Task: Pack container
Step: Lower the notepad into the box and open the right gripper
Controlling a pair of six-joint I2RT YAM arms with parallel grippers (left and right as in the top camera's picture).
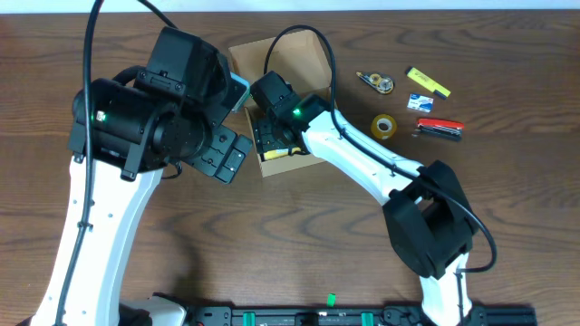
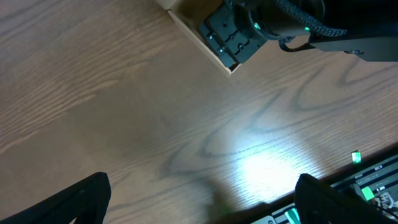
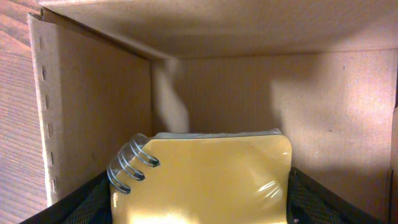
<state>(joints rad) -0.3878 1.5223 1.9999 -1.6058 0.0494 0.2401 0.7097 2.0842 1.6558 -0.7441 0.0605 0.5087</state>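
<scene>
The cardboard container (image 1: 292,65) sits at about 12 o'clock of the table's middle in the overhead view, its flap lid folded back toward the far edge. The right gripper (image 3: 193,208) is down inside it, fingers closed on either side of a yellow spiral notepad (image 3: 208,171) in clear wrap. The wire coil is at the pad's 9 o'clock corner, and the pad lies close to the box's left and front walls. Whether the pad already rests on the box floor cannot be told from here.

The left gripper (image 2: 202,205) hangs over bare wood at roughly 8 o'clock from the box, its fingers spread wide and holding nothing.

This looks like the placing step for the notepad. The next move, as I judge it, calls for lowering until the pad is seated flat, letting go, and lifting straight up so the fingers clear the walls without dragging the box.

Off at 3 o'clock from the box, well apart from it, lie a correction tape dispenser (image 1: 376,82), a yellow highlighter (image 1: 427,81), a small blue-and-white pack (image 1: 420,102), a roll of tape (image 1: 384,126) and a red multi-tool (image 1: 440,128), which look to be the things left to pack
</scene>
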